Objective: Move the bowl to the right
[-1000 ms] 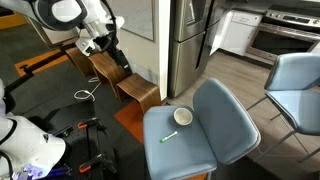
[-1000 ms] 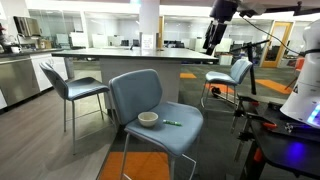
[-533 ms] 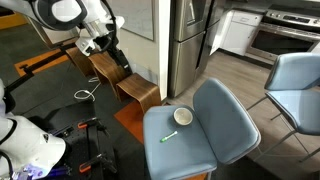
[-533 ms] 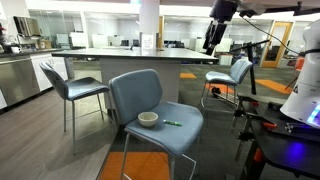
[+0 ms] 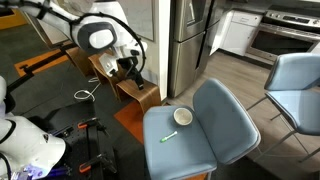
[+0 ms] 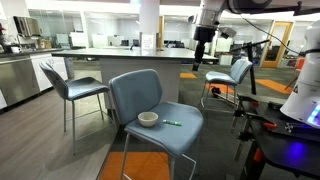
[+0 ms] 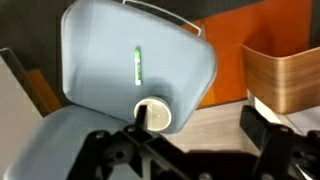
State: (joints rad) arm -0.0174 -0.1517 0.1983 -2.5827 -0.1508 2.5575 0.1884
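Note:
The bowl point(image 5: 183, 117) is small, round and cream-white. It sits on the blue-grey chair seat point(image 5: 200, 150), near the backrest. It shows in both exterior views point(image 6: 148, 119) and in the wrist view point(image 7: 154, 116). A thin green marker point(image 5: 168, 136) lies on the seat near it point(image 6: 173, 123) point(image 7: 137, 65). My gripper point(image 5: 133, 68) hangs in the air well above and to the side of the chair point(image 6: 198, 60). Its fingers stand wide apart and hold nothing point(image 7: 200, 125).
A wooden stool point(image 5: 125, 88) stands on the floor below the gripper point(image 7: 285, 70). A steel fridge point(image 5: 190, 40) is behind the chair. Another blue chair point(image 5: 295, 85) is at the right. More chairs point(image 6: 75, 88) point(image 6: 228, 75) stand by a counter.
The arm has swung towards the chair and the gripper has come lower. The bowl and marker have not moved.

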